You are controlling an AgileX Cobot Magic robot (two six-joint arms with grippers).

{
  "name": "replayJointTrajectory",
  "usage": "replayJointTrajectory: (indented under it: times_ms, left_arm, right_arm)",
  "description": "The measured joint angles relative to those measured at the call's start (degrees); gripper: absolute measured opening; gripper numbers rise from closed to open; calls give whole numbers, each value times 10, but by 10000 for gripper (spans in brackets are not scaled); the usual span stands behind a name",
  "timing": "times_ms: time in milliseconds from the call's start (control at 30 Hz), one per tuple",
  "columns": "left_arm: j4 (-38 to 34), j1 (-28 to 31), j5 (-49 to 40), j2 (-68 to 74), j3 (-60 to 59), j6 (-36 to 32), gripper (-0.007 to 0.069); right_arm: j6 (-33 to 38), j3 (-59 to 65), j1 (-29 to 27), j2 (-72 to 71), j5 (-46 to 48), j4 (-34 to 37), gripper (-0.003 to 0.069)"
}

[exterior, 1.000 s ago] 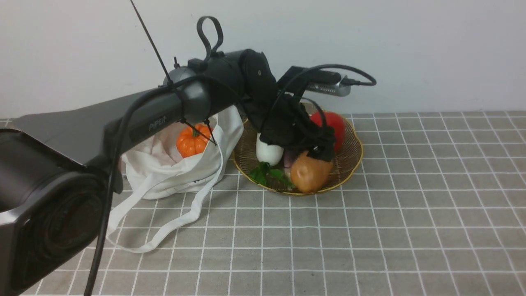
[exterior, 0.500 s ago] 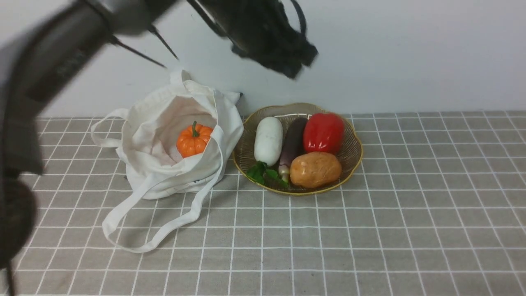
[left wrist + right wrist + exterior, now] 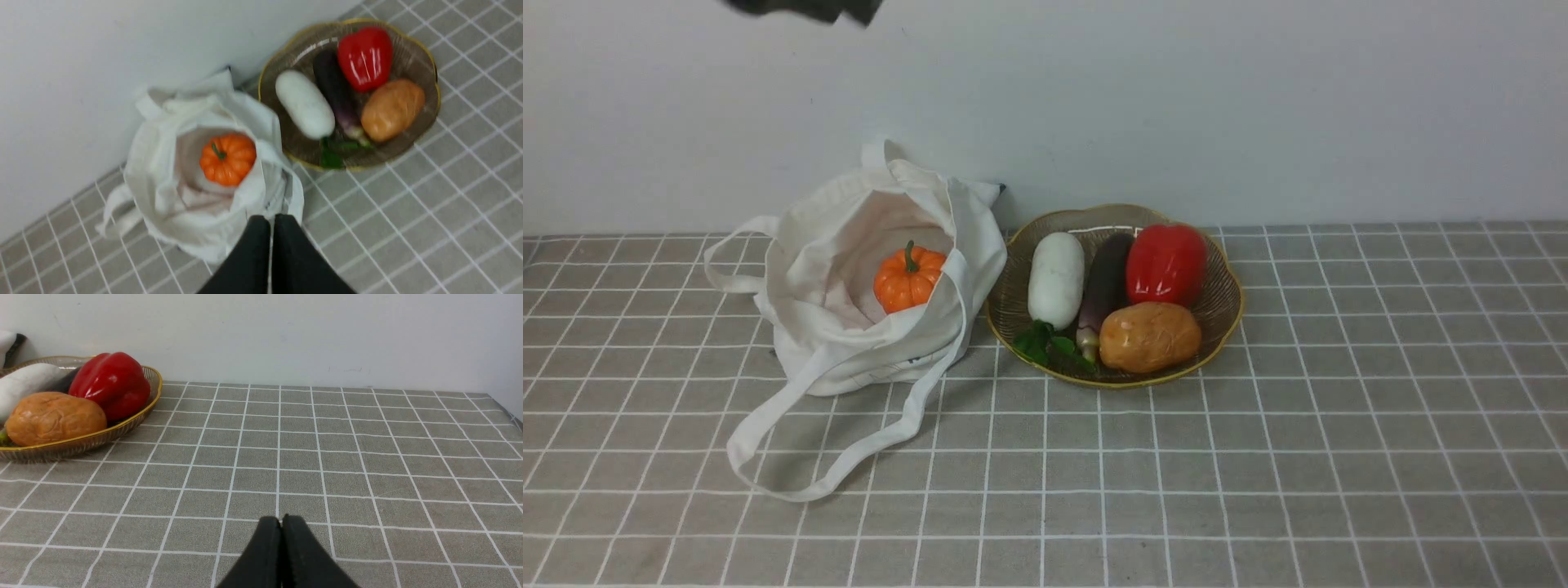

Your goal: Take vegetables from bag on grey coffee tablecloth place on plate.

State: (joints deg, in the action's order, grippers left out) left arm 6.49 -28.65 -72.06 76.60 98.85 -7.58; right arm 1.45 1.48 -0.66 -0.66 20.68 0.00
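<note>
Grey-brown tablecloth with a grid of thin white lines (image 3: 1045, 490), crossed by the long strap of the soft off-white cloth bag (image 3: 866, 351). Beyond the strap, the round, wavy-rimmed brown plate with ribbed sides (image 3: 1116, 384) carries a glossy tan-brown oval potato (image 3: 1150, 337), with a white elongated vegetable (image 3: 1056, 280), a dark purple eggplant (image 3: 1104, 282) and a glossy red bell pepper (image 3: 1166, 265) behind it. Beside the plate, the ribbed orange pumpkin with a green stem (image 3: 908, 278) lies within the bag's open mouth. Transfer is judged nearly complete: four vegetables are on the plate; the pumpkin is the only one visible in the bag, whose folds may conceal others. The left arm is raised, its blurred dark end at the upper edge of the front view; the left gripper (image 3: 267, 222) has its jaws together, empty. The right gripper (image 3: 281, 522) is likewise closed and empty, facing the tablecloth well apart from the bag.
</note>
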Motion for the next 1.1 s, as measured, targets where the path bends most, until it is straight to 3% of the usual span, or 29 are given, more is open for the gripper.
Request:
replayJointTrajectory:
  times_ms: [167,200,300,333,367,433,567,1100]
  left_arm:
    - [-9,0,35,-146,-199,37,-5]
    - [-27,0,96,-208,-299,45,-5]
    - [-65,0,198,-267,-412,61,-5]
    - [-93,0,273,-304,-494,76,-5]
    - [-97,0,282,-313,-513,80,-5]
    - [-130,0,400,-361,-618,92,-5]
    - [-139,0,482,-406,-692,95,-5]
    - [-135,0,464,-422,-766,96,-5]
  right_arm:
    - [0,0,0,0,0,0,-15]
    - [0,0,0,0,0,0,-15]
    - [0,0,0,0,0,0,-15]
    - [0,0,0,0,0,0,-15]
    - [0,0,0,0,0,0,-15]
    - [0,0,0,0,0,0,-15]
    - [0,0,0,0,0,0,-15]
    - [0,0,0,0,0,0,-15]
